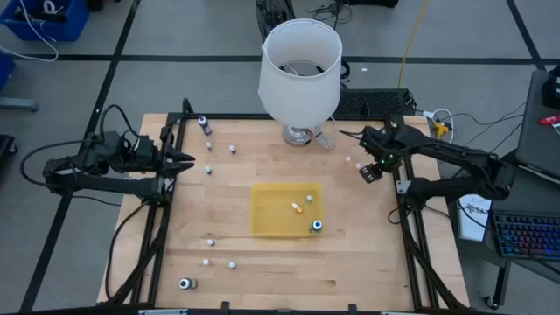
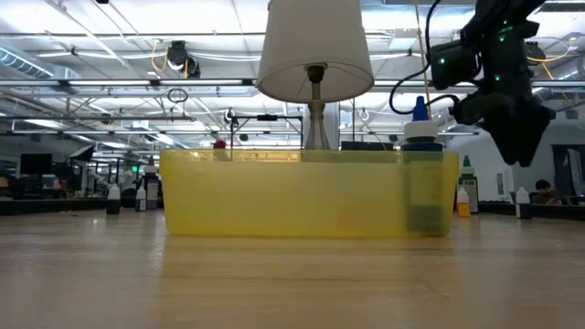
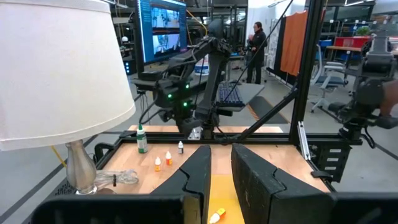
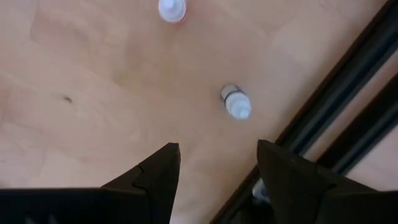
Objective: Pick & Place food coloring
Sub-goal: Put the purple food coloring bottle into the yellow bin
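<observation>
Right of the yellow tray (image 1: 267, 219), near the table's frame, right gripper (image 1: 370, 171) hovers, fingers spread wide, holding nothing. Its wrist view shows what lies beneath: a white-capped bottle (image 4: 235, 102) and another small bottle (image 4: 171, 9) on bare wood. High view shows an orange bottle (image 1: 297, 207) and a teal-topped bottle (image 1: 316, 227) inside the tray, more food coloring scattered around it. Left gripper (image 1: 185, 159) waits left of the tray, fingers slightly parted, empty.

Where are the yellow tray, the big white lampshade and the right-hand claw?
yellow tray (image 1: 267, 219): high view, bare floor near its left wall.
white lampshade (image 1: 297, 87): high view, outer side.
right gripper (image 4: 217, 163): right wrist view, gap between open fingertips.
</observation>
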You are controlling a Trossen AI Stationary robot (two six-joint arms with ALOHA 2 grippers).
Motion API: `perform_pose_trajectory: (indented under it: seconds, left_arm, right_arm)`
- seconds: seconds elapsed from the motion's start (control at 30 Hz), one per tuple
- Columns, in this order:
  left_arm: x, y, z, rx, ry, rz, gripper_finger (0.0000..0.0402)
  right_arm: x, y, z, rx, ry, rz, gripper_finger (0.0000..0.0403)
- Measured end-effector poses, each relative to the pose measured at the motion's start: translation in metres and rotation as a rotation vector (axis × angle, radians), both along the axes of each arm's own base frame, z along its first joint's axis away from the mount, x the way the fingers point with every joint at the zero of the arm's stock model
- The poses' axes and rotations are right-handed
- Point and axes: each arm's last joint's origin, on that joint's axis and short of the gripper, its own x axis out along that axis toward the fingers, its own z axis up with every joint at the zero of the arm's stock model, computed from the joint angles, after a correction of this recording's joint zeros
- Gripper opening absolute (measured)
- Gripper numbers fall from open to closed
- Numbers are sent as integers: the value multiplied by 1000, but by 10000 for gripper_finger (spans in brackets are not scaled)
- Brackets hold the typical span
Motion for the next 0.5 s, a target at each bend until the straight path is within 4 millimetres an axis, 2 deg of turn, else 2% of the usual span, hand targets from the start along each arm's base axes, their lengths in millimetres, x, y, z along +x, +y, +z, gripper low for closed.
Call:
perform_pose_trajectory:
  seconds: [0.17, 0.5]
  left_arm:
    - [0, 0, 0, 0, 0, 0, 67]
    - [0, 0, 0, 0, 1, 0, 67]
  right_arm:
    - [-4, -9, -10, -9, -36, -50, 197]
    - [-13, -14, -32, -17, -44, -114, 196]
